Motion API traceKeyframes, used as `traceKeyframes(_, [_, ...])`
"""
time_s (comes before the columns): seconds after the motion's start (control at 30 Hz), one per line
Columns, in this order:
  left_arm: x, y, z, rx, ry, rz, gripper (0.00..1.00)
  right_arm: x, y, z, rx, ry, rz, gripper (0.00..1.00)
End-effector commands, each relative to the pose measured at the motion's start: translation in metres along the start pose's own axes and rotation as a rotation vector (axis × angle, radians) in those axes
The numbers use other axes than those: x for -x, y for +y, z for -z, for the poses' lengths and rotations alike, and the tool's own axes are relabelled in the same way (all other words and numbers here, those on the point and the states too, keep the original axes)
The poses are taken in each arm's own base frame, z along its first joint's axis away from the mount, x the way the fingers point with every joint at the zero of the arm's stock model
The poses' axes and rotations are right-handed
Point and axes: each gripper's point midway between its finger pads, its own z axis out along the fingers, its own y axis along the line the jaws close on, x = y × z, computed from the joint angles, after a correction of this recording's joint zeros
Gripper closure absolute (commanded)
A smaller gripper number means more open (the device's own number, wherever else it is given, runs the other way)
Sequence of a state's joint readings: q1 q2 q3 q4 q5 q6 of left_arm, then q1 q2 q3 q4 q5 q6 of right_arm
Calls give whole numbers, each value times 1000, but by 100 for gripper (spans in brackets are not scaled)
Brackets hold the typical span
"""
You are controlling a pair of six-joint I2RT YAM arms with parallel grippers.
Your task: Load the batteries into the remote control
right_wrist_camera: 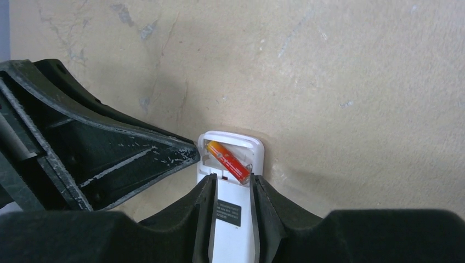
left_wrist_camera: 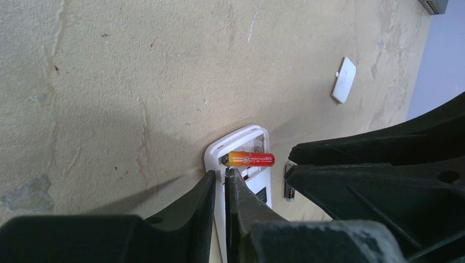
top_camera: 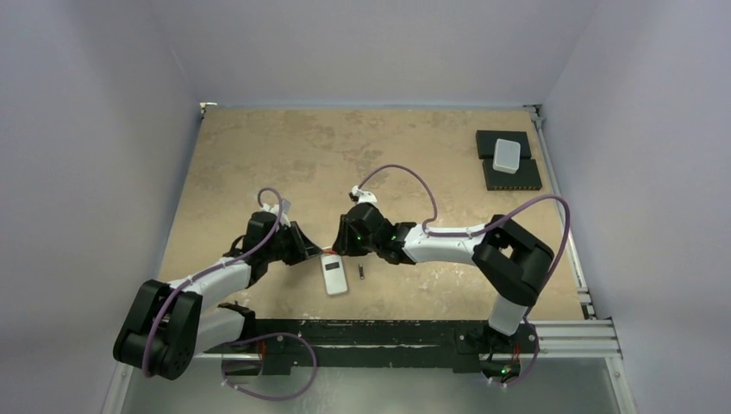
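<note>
Remote control (right_wrist_camera: 234,241): white slab w/ glossy orange cyl. battery (right_wrist_camera: 229,160) askew inside; left gripper (left_wrist_camera: 220,175) nearly closed, right gripper (right_wrist_camera: 233,179) part-spread.

Orange battery (right_wrist_camera: 227,160) askew in remote control (right_wrist_camera: 230,219)

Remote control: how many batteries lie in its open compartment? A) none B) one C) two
B: a single orange battery lies askew in the open back of the remote control, while the other battery is on the table beside it.
</note>
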State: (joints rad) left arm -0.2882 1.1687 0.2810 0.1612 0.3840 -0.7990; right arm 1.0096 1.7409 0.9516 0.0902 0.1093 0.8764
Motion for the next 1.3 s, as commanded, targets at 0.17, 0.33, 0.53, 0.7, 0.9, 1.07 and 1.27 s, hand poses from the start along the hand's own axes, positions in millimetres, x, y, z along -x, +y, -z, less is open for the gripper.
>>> traceKeyframes(0.17, [14,-5,4,12,-48,-49,90,20,17,0,-2,22,291,63])
traceKeyframes(0.33, [17,-6,3,17,-50,-50,91,17,13,-4,1,77,480,64])
traceKeyframes(0.53, [18,-6,3,20,-49,-48,91,11,9,-10,9,131,590,64])
traceKeyframes(0.7, [19,-6,3,23,-48,-50,92,6,11,-14,36,153,619,64])
traceKeyframes(0.9, [18,-5,4,28,-49,-49,92,4,15,-12,72,156,624,64])
traceKeyframes(1.07, [17,-4,4,31,-48,-48,92,5,18,-8,86,148,630,64])
traceKeyframes(1.27, [17,-4,4,29,-47,-49,92,3,20,-10,94,160,635,64])
